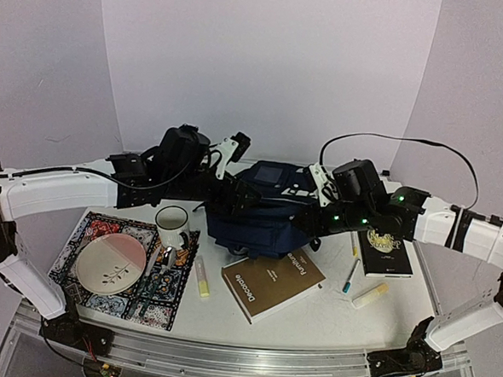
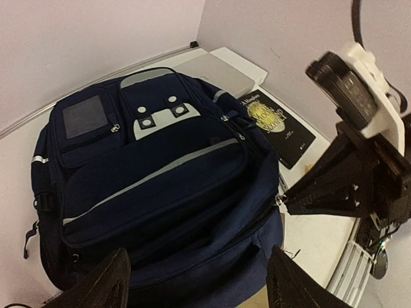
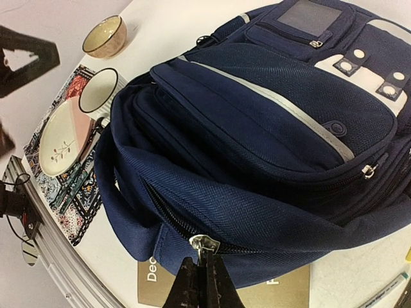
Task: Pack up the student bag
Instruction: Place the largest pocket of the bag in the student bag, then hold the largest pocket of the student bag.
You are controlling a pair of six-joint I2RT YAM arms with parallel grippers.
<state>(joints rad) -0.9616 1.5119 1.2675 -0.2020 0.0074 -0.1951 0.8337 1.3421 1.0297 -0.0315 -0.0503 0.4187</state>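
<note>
The student bag (image 1: 263,213), a navy backpack with white stripe trim, lies in the middle of the table. My right gripper (image 3: 205,273) is shut on the metal zipper pull (image 3: 206,244) of the bag's (image 3: 257,128) main compartment at its near edge. The zip gapes open to the left of the pull. In the left wrist view, my left gripper (image 2: 196,282) hangs open just above the bag (image 2: 148,179), one dark fingertip (image 2: 106,285) on each side of the near fabric, holding nothing. The right gripper (image 2: 287,203) pinches the pull there too.
A brown book (image 1: 271,284) lies in front of the bag and a dark book (image 1: 384,248) to its right. A patterned placemat (image 1: 167,307) at the left carries a plate (image 1: 110,263) and a mug (image 1: 171,222). Yellow highlighters (image 1: 202,277) (image 1: 369,295) and a pen (image 1: 349,276) lie loose.
</note>
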